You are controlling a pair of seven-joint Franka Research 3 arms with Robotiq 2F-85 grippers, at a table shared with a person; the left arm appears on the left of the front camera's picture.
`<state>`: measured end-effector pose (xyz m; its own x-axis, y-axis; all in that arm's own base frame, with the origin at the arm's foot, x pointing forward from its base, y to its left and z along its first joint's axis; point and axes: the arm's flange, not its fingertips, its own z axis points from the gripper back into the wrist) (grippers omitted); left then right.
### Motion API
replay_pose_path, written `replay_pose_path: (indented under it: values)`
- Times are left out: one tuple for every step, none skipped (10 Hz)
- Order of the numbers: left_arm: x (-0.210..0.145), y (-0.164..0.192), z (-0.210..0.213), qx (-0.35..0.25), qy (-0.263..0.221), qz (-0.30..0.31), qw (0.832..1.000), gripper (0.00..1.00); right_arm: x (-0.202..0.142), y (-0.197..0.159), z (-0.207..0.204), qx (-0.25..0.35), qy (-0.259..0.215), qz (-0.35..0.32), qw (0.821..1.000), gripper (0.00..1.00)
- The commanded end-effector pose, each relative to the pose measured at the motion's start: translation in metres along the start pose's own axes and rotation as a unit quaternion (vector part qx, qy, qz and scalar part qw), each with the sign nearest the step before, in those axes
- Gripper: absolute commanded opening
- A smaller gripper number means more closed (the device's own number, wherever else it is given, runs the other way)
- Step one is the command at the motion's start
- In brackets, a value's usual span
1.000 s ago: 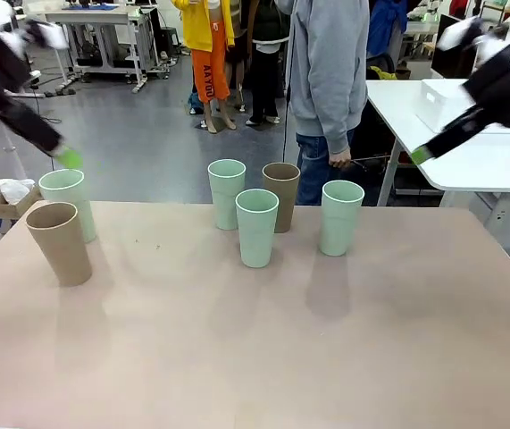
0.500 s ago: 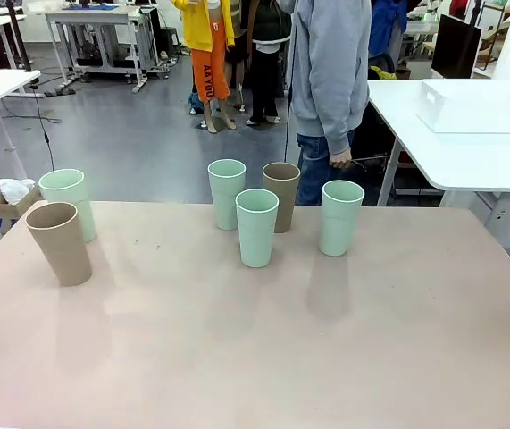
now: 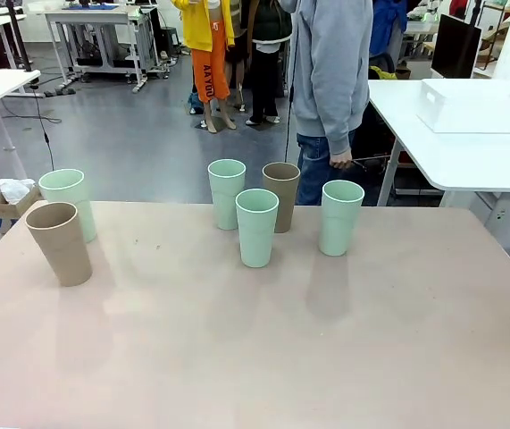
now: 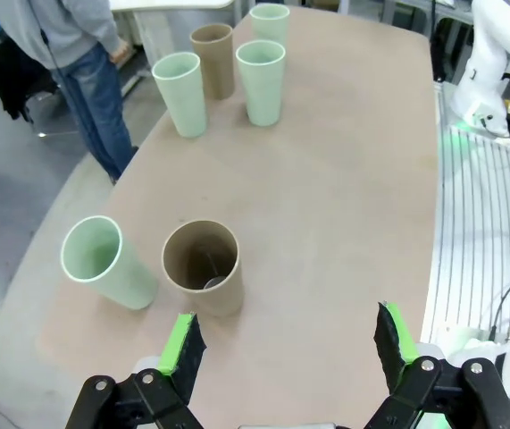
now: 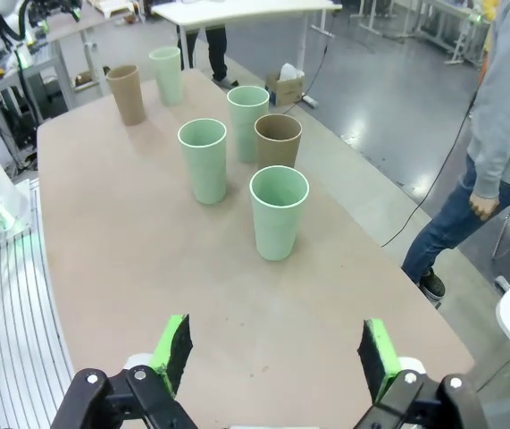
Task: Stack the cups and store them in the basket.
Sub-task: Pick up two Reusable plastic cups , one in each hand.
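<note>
Both arms have swung back from above the beige tabletop (image 3: 255,357), and the things on it have not shifted. The white rectangular plastic basket (image 3: 473,105) sits on a separate white table (image 3: 469,152) at far right. Six tall tapered matte cups stand upright. A mint-green cup (image 3: 67,204) and a tan cup (image 3: 60,243) stand side by side at left, and a cluster of four (image 3: 257,227) stands at the far middle. The left hand (image 4: 288,344) and the right hand (image 5: 275,351) hang spread wide, empty.

Right gripper (image 5: 275,349) gapes empty over the table (image 5: 129,268); six cups (image 5: 279,212) stand upright ahead
</note>
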<state>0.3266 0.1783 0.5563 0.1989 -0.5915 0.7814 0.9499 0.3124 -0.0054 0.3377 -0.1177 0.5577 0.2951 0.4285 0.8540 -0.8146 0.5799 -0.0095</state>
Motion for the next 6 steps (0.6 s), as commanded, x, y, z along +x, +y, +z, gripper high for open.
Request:
replay_pose_path:
  values:
    - [-0.0011,-0.0027,-0.0057,-0.002,-0.020,-0.017,1.000,1.00,0.0012,0.0018,0.0000,0.004,-0.007,0.007,1.000,1.00]
    - [-0.0017,-0.0037,-0.0080,-0.005,-0.023,-0.017,1.000,1.00,0.0010,0.0024,0.0001,0.004,-0.008,0.005,1.000,1.00]
    - [0.0009,-0.0063,-0.0115,-0.001,-0.029,-0.018,0.999,1.00,0.0010,0.0028,-0.0002,0.005,-0.008,0.001,1.000,1.00]
    - [0.0012,-0.0085,-0.0100,0.022,-0.026,-0.007,0.999,1.00,0.0009,0.0042,-0.0005,0.014,-0.006,0.002,1.000,1.00]
    - [0.0001,-0.0028,-0.0049,-0.002,-0.014,-0.008,1.000,1.00,0.0015,0.0035,-0.0003,0.002,-0.001,-0.008,1.000,1.00]
    - [0.0001,-0.0028,-0.0049,-0.002,-0.014,-0.008,1.000,1.00,0.0015,0.0035,-0.0003,0.002,-0.001,-0.008,1.000,1.00]
